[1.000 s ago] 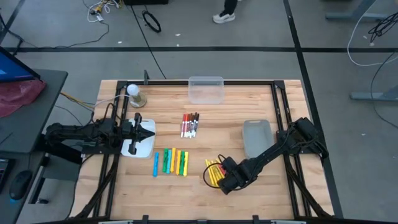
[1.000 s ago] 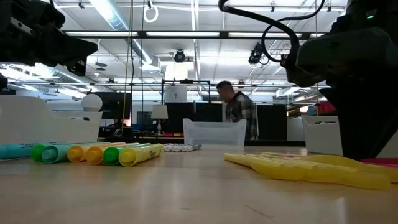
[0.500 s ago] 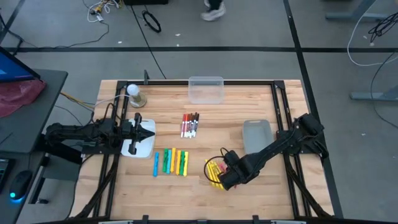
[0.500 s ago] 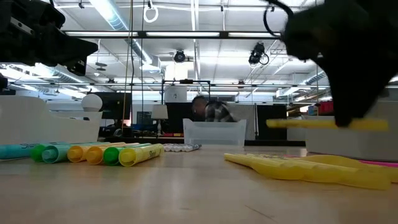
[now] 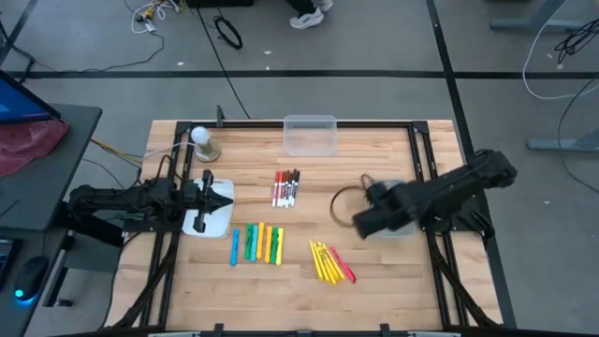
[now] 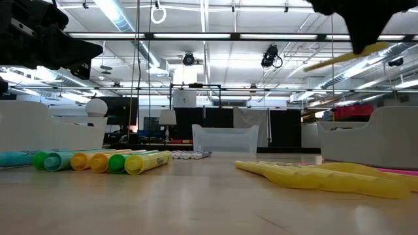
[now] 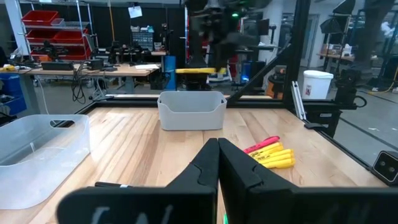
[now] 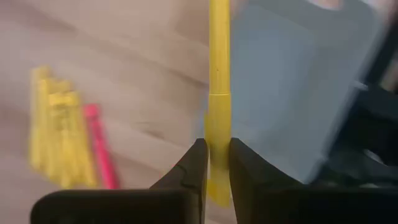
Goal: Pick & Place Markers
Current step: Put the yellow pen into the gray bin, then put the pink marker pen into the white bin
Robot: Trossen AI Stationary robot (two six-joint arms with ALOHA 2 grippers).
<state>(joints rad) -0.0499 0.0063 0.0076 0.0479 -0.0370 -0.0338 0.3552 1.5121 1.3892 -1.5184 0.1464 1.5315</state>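
My right gripper (image 5: 363,223) hovers high over the table by the grey bin (image 5: 388,201), shut on a slim yellow marker (image 8: 219,62). That marker also shows in the low view (image 6: 333,60) and the left wrist view (image 7: 196,71). The remaining slim yellow and red markers (image 5: 329,262) lie in a small pile on the wood. Chunky coloured markers (image 5: 257,243) lie in a row. Thin white markers (image 5: 286,187) lie mid-table. My left gripper (image 5: 225,199) waits shut over the white tray (image 5: 208,223). My right gripper pinches the slim yellow marker between its two fingers, on the thicker section near one end (image 8: 217,134). The fingers (image 8: 198,158) come from above and lie across it. The marker is lifted clear, slightly tilted, with its long end (image 6: 313,65) sticking out sideways.
A clear bin (image 5: 310,134) stands at the far edge. A lamp-like bulb on a base (image 5: 201,142) stands at the far left. Black frame rails (image 5: 421,159) run along the table's sides. Bare wood lies between the marker groups.
My right gripper, shut on one slim yellow marker, has risen from the yellow and red pile. It has swung toward the table's far and right side, up beside the grey bin. The marker is lifted clear; the rest of the pile stays put.
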